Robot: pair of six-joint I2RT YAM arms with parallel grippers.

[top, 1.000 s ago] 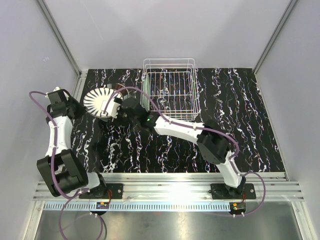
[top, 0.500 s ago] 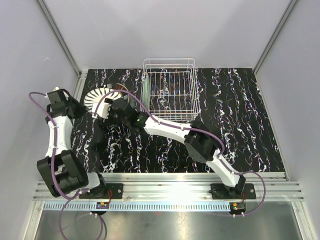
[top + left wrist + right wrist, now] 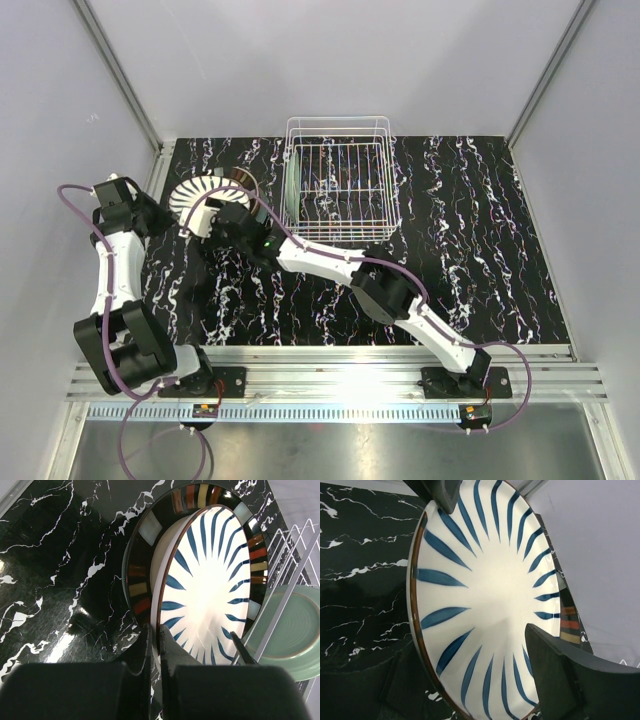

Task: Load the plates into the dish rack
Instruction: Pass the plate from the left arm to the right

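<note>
A white plate with blue rays [image 3: 193, 196] stands tilted on its edge left of the dish rack [image 3: 340, 190]. It leans over a dark plate with coloured rim blocks [image 3: 140, 555], which also shows in the top view [image 3: 240, 179]. My left gripper [image 3: 160, 636] is shut on the white plate's near rim [image 3: 210, 580]. My right gripper [image 3: 475, 650] is open, its jaws astride the opposite rim of the same plate [image 3: 485, 575], with one finger [image 3: 570, 677] over its face. In the top view the right gripper [image 3: 224, 216] sits at the plate's front edge. A pale green plate [image 3: 290, 190] stands in the rack's left side.
The rack's white wires [image 3: 295, 560] stand close to the right of the plates, with the green plate [image 3: 295, 630] behind them. The left wall rail [image 3: 155, 170] runs just beyond the left arm. Black marbled table [image 3: 480, 230] lies right of the rack.
My right gripper has moved left, from beside the rack onto the white plate's rim. The plate now stands more steeply tilted. The left arm has hardly moved.
</note>
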